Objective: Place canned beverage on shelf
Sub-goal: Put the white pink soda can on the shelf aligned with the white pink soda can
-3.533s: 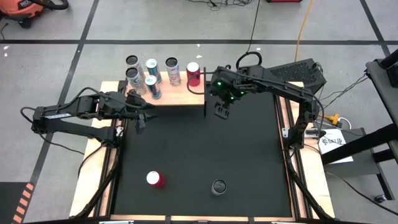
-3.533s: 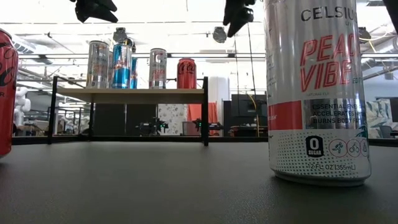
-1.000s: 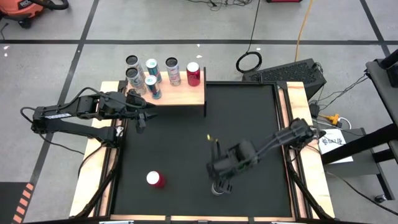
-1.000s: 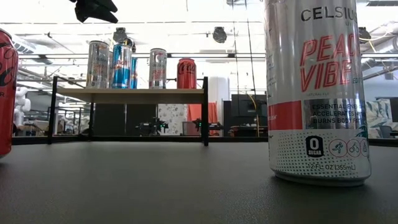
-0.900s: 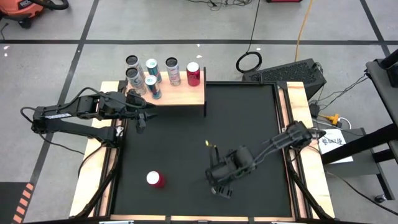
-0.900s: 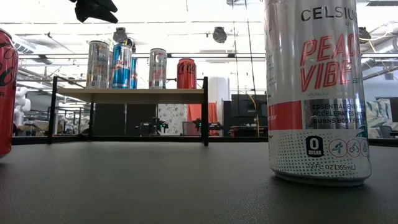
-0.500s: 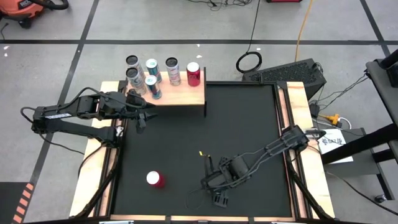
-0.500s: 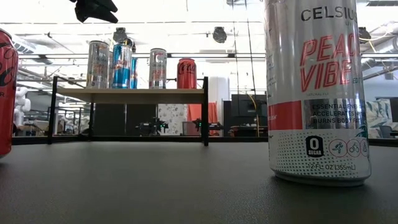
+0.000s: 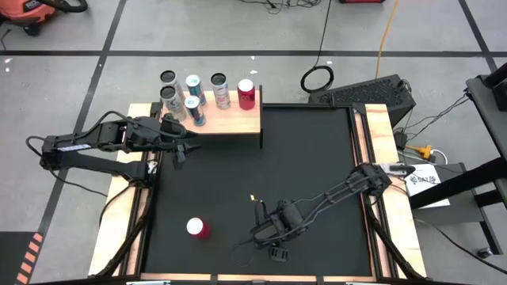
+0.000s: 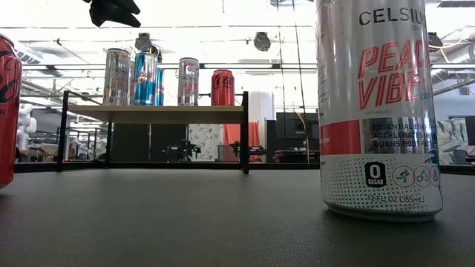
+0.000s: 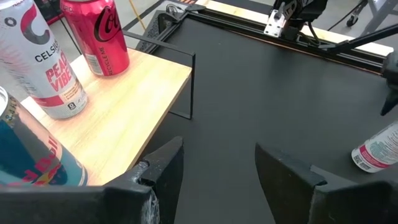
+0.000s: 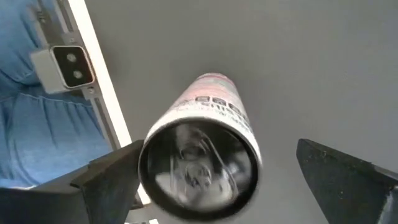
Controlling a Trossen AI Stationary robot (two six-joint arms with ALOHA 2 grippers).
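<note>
silver celsius can (image 12: 202, 146) stands upright on the black table (image 9: 309, 158) near its front edge, between the spread fingers (image 12: 109, 180) of the right gripper (image 9: 275, 245); contact between fingers and can cannot be confirmed. right arm reaches low across the table from the right side, its gripper directly over the can in the high view. in the low view the same can (image 10: 378, 111) fills the right of the picture. red can (image 9: 197, 228) stands on the table to the left of it, apart. left gripper (image 9: 176, 147), fingers spread open and holding nothing, hangs just in front of the shelf (image 9: 238, 120) at its left end. shelf sits at the table's rear left and carries six upright cans, among them a red cola can (image 9: 246, 93) at its right end.
</note>
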